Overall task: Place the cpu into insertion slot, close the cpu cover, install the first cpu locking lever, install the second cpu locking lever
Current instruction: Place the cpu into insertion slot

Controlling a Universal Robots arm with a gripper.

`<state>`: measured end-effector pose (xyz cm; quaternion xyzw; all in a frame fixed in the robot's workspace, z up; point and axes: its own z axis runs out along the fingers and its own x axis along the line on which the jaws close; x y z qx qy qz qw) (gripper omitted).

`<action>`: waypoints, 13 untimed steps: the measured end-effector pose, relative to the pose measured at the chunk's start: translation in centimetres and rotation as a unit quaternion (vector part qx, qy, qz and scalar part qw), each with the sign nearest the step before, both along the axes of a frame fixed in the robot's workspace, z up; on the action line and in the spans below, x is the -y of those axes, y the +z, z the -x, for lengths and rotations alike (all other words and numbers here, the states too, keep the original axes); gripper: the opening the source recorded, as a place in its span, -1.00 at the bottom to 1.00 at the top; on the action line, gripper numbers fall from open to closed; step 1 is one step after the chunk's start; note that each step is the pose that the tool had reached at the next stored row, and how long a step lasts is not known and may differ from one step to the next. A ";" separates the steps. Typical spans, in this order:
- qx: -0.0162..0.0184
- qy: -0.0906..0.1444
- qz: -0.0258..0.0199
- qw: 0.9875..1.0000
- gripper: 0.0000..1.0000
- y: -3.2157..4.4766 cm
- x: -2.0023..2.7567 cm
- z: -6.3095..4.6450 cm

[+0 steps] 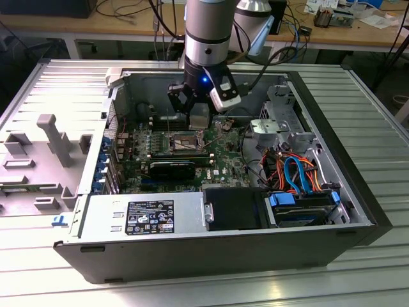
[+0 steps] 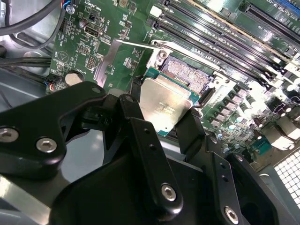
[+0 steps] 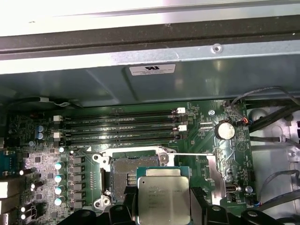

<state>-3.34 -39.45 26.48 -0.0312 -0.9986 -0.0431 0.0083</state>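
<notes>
Gripper (image 2: 165,112) clamped on cpu (image 2: 161,101) by opposite edges, just above open insertion slot (image 2: 187,75); likely to seat it flat.

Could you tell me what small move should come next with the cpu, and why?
Probably shift the cpu, gripped in the end effector, across until it squares over the open insertion slot; in both wrist views it sits offset from the dark centre.

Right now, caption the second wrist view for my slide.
Gripper holding the cpu close to the empty insertion slot on the green board.
</notes>
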 end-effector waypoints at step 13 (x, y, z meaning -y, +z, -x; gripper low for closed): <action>0.000 -0.021 0.000 1.000 0.08 0.00 0.00 0.0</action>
